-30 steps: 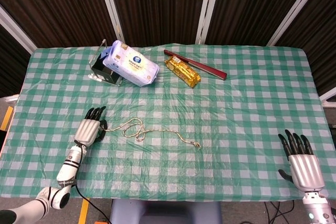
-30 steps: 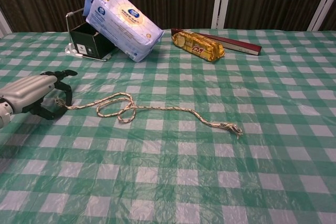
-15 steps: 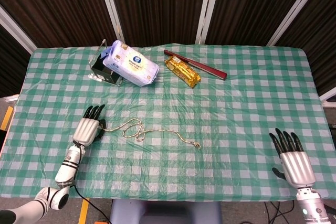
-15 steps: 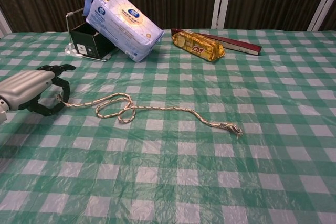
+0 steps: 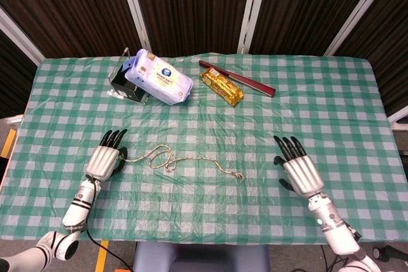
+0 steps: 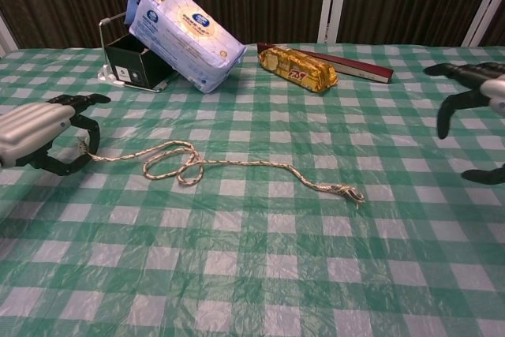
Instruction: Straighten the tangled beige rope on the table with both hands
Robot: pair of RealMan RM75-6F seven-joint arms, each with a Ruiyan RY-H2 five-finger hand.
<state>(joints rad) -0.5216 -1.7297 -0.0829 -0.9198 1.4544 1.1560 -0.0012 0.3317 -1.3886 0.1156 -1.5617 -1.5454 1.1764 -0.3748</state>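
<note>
Fingers of the left hand (image 6: 43, 133) are pinched on one end of the thin, limp beige twisted rope (image 6: 237, 165), looped mid-table; the right hand (image 5: 299, 169) is spread, empty. Its knotted free end (image 6: 347, 192) seems the best hold.

Thin beige twisted-fibre rope (image 6: 237, 165): rough, matt. Under rope, green-white checked plastic tablecloth (image 5: 299, 106): wrinkled, slight sheen. Behind rope, blue-white soft plastic wipes pack (image 6: 186, 33): glossy. Beside pack, gold foil snack packet (image 6: 297, 68): shiny, crinkled.
</note>
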